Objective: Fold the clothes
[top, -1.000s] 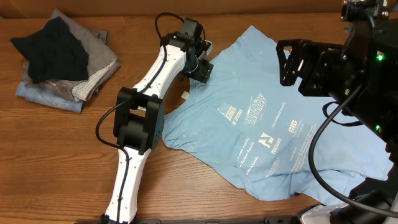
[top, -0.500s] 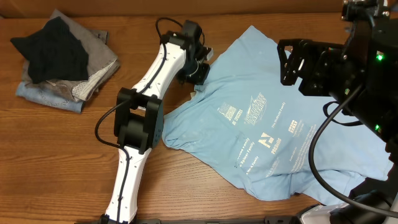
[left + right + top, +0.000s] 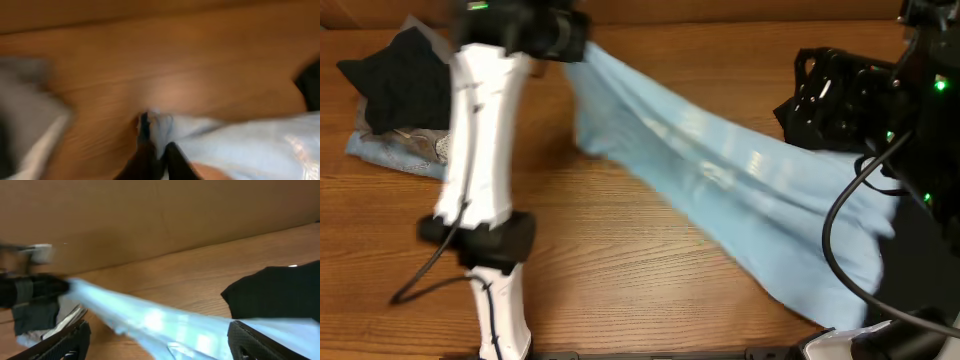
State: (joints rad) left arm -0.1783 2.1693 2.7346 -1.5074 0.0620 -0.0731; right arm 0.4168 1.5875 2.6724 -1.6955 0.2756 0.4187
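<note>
Sky-blue T-shirt [image 3: 720,190]: unfolded, drawn into a long slanting band above the table [image 3: 620,290], one end pinched between the left fingers [image 3: 174,156] and raised, the other trailing low beside the right arm [image 3: 850,95]. Right fingers [image 3: 72,339] spread wide, gripping nothing. No fold yet made, by the look of it; entire folding left, likewise the rumpled heap of clothes [image 3: 410,100] at the far-left corner.

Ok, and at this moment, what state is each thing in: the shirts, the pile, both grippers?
light-blue T-shirt: unfolded, one end raised, stretched into a long diagonal band, motion-blurred.
left gripper: shut on the light-blue T-shirt's edge.
right gripper: open, fingers wide apart, gripping nothing.
black T-shirt: crumpled, unfolded, lying on top of the pile.
clothes pile: loosely heaped at the table's far left.
</note>
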